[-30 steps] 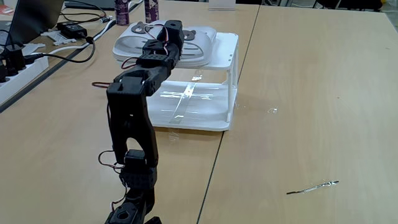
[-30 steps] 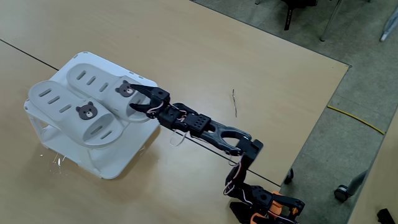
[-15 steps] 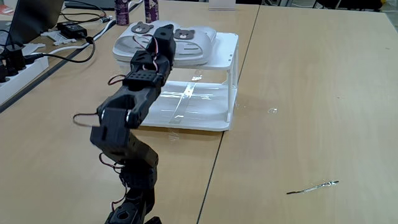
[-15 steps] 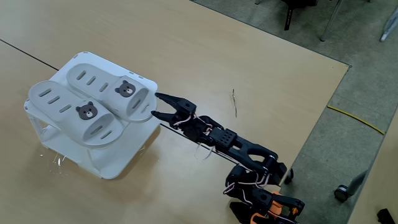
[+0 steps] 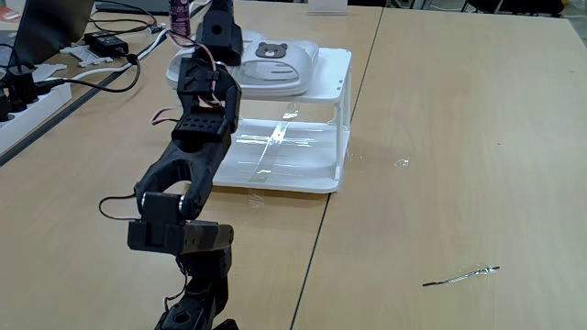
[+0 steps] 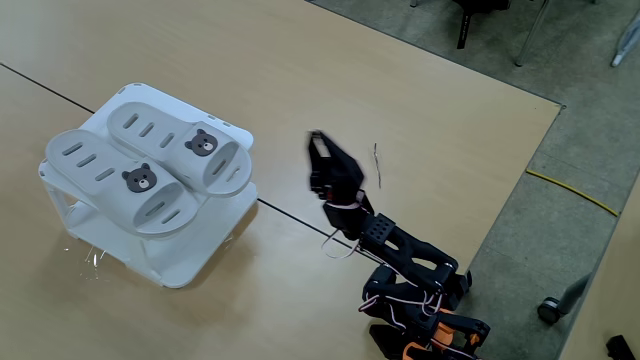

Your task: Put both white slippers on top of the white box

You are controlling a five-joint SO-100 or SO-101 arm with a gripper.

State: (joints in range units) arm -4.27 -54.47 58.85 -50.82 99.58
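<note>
On the white box (image 6: pixel 215 235) both white slippers (image 6: pixel 165 165) lie, well apart from the raised, closed, empty fingers (image 6: pixel 316 143).

Even, bright indoor light falls from above across the pale wood tabletop (image 5: pixel 440 137), leaving only soft, short shadows in both fixed views. Glare streaks the glossy lower shelf of the white box (image 5: pixel 275 147), where white reflections cross. Both pictures are sharp, with slight softness on the raised end effector (image 6: pixel 322 160).
</note>
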